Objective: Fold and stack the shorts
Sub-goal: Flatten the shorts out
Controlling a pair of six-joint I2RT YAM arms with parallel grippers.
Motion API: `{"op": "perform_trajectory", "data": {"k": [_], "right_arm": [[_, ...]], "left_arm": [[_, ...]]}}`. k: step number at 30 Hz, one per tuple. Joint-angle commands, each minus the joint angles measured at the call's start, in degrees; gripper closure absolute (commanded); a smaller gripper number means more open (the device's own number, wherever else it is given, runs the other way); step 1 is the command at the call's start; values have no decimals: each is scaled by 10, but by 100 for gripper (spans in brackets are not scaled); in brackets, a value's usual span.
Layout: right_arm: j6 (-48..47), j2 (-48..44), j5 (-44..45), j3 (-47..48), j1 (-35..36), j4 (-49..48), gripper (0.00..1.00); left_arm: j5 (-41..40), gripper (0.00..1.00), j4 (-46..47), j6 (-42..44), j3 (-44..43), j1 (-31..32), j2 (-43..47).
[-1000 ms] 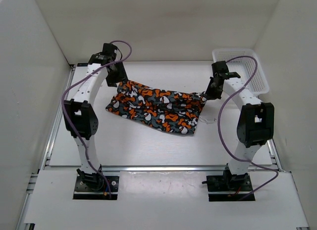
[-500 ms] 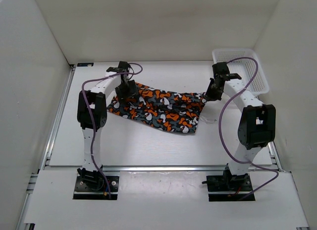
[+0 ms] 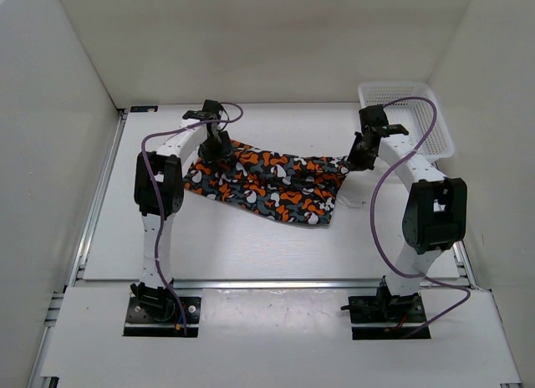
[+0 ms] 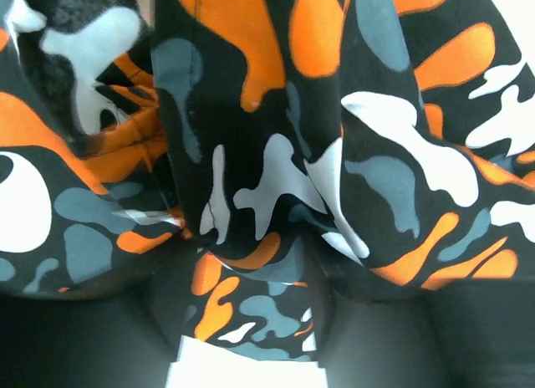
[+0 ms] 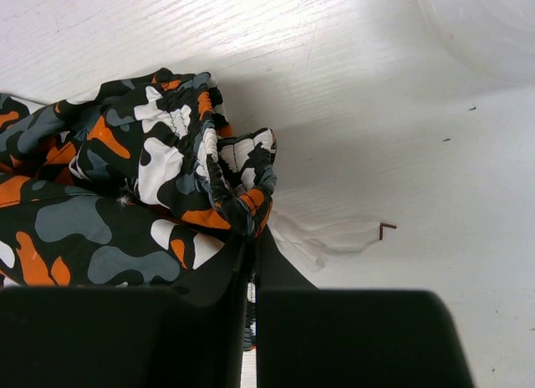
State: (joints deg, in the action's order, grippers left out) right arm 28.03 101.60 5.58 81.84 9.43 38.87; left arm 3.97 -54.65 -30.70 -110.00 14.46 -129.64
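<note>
Shorts (image 3: pixel 267 183): spread rumpled across the middle of the desk (image 3: pixel 251 242), near edge lying flat, orange, black, grey and white print facing up. Held only at the right end of the far edge. Left hand (image 3: pixel 216 147): down on the far left corner, fingers (image 4: pixel 84 346) still open, a bunched fold of cloth between them, not yet gripped. Right hand (image 3: pixel 358 158): at the right corner, pinched almost closed on a gathered tip of the cloth. Farther back, at the desk's far right corner: white basket (image 3: pixel 414 112), apart from the cloth.
</note>
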Motion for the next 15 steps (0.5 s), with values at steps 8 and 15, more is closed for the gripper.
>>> {"op": "perform_trajectory", "data": {"k": [8, 15], "right_arm": [[-9, -31, -11, -1, 0, -3, 100], [-9, -36, -11, -6, 0, -3, 100]], "left_arm": [[20, 70, -5, 3, -28, 14, 34], [39, 57, -17, 8, -29, 14, 52]]}}
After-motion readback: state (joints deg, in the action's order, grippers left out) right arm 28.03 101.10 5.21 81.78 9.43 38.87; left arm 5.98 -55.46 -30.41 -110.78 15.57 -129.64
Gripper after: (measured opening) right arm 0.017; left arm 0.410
